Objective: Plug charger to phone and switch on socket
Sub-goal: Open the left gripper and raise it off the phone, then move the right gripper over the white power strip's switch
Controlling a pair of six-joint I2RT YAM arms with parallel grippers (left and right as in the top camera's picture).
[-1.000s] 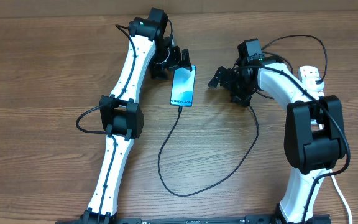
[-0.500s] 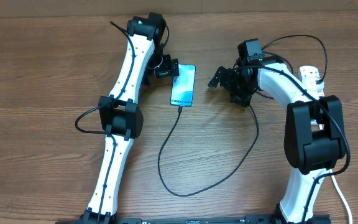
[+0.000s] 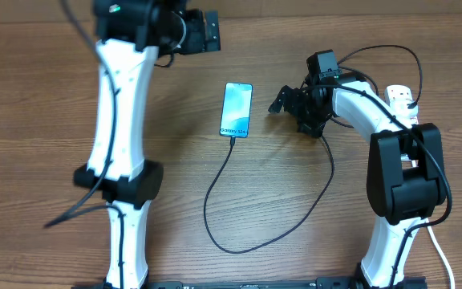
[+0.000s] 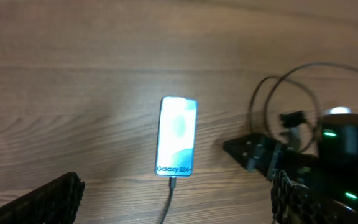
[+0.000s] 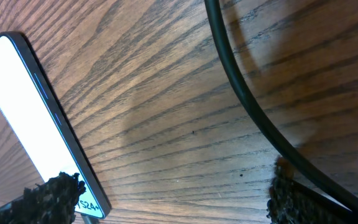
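Note:
The phone (image 3: 237, 110) lies flat at the table's middle, its light-blue screen lit. The charger's tip is in the phone's bottom edge. Its black cable (image 3: 215, 193) loops toward the front and back up to the right arm. The plug end is hidden behind that arm. My left gripper (image 3: 203, 20) is raised high at the far left, open and empty. Its wrist view looks down on the phone (image 4: 178, 135) and cable (image 4: 169, 200). My right gripper (image 3: 289, 108) is open just right of the phone (image 5: 30, 124), with the cable (image 5: 247, 106) beside it. The white socket (image 3: 402, 98) is partly hidden behind the right arm.
The right arm's own black wires (image 3: 383, 52) arc above the socket. A thick white cord (image 3: 442, 253) runs down at the front right. The table is bare brown wood (image 3: 38, 96).
My left arm has lifted up and away from the phone's left side, toward the far left. The phone, the cable and the right arm have not moved.

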